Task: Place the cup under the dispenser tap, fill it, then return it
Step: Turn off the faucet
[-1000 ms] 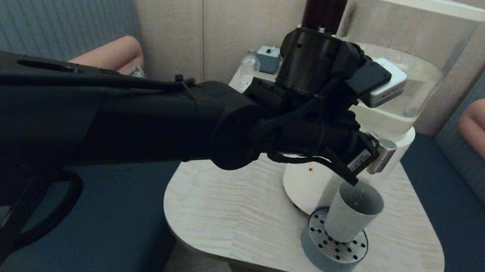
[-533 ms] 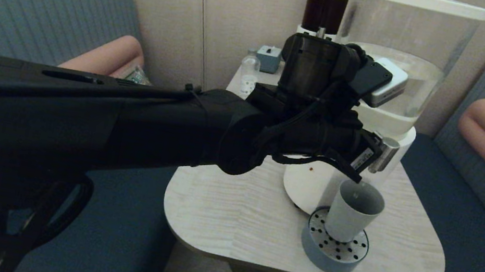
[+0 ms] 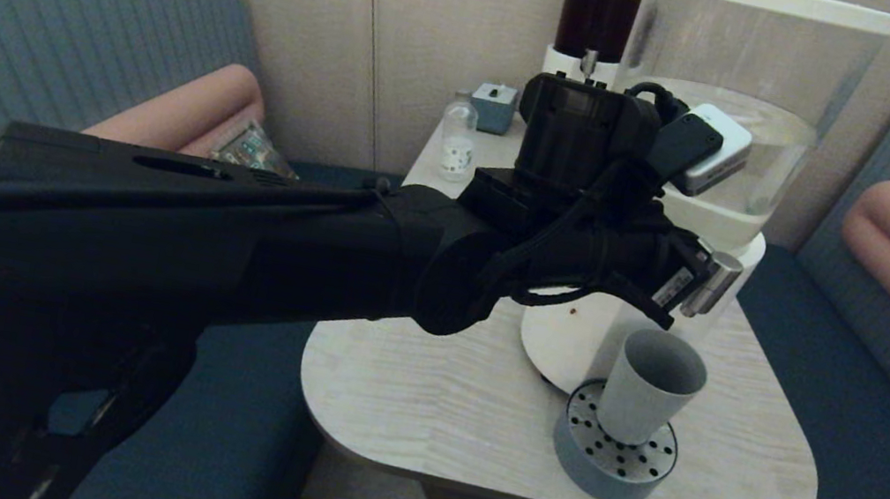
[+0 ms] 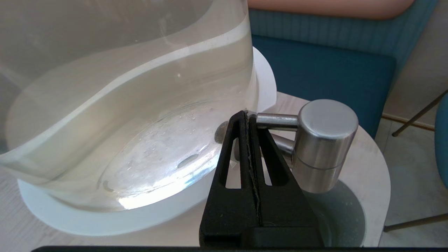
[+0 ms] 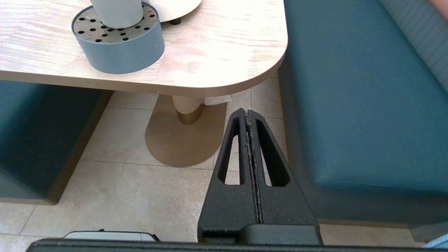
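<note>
The grey-blue cup (image 3: 647, 398) stands upright on a round perforated drip tray (image 3: 612, 463), directly below the steel dispenser tap (image 3: 712, 283). In the left wrist view the tap (image 4: 323, 140) hangs over the cup's mouth (image 4: 344, 213). My left gripper (image 4: 246, 113) is shut, and its tips rest against the thin steel rod beside the tap, above the cup. From the head view the left gripper (image 3: 682, 289) sits just left of the tap. My right gripper (image 5: 247, 112) is shut and empty, low over the floor beside the table.
The large dispenser's clear tank (image 3: 726, 107) and white base (image 3: 565, 340) stand behind the cup. At the back are a narrower dark-liquid dispenser (image 3: 593, 19), a small clear bottle (image 3: 457, 140) and a small blue box (image 3: 493, 105). Blue benches flank the table (image 3: 430, 399).
My left arm has shifted slightly up and to the right, with the gripper staying at about the height of the tap. The cup has not moved.
</note>
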Robot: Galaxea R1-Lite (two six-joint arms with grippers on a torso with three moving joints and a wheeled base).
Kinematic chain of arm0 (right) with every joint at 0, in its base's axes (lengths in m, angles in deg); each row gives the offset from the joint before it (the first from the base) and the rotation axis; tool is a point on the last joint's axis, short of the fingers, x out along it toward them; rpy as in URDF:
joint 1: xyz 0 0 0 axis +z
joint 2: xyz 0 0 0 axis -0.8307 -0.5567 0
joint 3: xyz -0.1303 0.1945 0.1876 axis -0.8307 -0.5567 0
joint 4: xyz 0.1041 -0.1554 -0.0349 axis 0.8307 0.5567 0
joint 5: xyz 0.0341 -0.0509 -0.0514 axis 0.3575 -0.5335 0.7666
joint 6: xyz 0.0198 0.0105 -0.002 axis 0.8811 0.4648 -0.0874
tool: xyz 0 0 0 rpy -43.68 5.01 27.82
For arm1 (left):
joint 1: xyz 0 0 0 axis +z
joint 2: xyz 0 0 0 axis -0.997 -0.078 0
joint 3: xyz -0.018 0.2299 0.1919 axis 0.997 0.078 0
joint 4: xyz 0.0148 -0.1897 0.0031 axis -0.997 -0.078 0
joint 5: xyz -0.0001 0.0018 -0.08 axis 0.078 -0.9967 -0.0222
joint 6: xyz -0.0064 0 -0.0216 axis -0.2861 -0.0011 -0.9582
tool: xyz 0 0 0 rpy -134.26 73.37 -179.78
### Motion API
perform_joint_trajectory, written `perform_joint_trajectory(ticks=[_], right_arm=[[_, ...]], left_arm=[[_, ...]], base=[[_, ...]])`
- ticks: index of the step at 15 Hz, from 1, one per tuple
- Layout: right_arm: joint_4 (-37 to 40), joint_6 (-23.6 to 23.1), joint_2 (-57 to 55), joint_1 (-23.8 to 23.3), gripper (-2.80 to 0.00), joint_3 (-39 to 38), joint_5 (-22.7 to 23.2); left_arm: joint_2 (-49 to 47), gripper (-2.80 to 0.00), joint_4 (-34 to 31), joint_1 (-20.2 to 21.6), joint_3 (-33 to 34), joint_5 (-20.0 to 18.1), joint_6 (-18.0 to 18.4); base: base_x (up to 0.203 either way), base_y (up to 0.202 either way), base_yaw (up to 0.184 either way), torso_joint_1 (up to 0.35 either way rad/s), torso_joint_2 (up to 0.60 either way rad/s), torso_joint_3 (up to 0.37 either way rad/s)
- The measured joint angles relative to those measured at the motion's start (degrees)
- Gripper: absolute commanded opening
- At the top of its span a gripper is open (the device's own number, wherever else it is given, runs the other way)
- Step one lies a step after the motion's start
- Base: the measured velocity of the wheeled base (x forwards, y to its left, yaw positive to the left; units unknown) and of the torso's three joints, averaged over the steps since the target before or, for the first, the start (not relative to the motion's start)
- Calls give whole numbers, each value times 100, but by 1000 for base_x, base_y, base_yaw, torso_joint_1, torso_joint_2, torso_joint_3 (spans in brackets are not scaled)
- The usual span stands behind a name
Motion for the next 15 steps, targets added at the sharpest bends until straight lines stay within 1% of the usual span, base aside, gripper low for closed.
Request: perform_joint_trajectory(ticks=[12, 15], right_arm=[[0, -4, 0, 0, -280, 2, 0], [0, -4, 0, 0, -280, -2, 0]], left_arm=[[-79, -280, 70, -45, 0, -34, 0], [-31, -280, 5, -45, 18, -4, -31]], base=[[0, 0, 0, 0, 0, 0], [0, 0, 0, 0, 0, 0]])
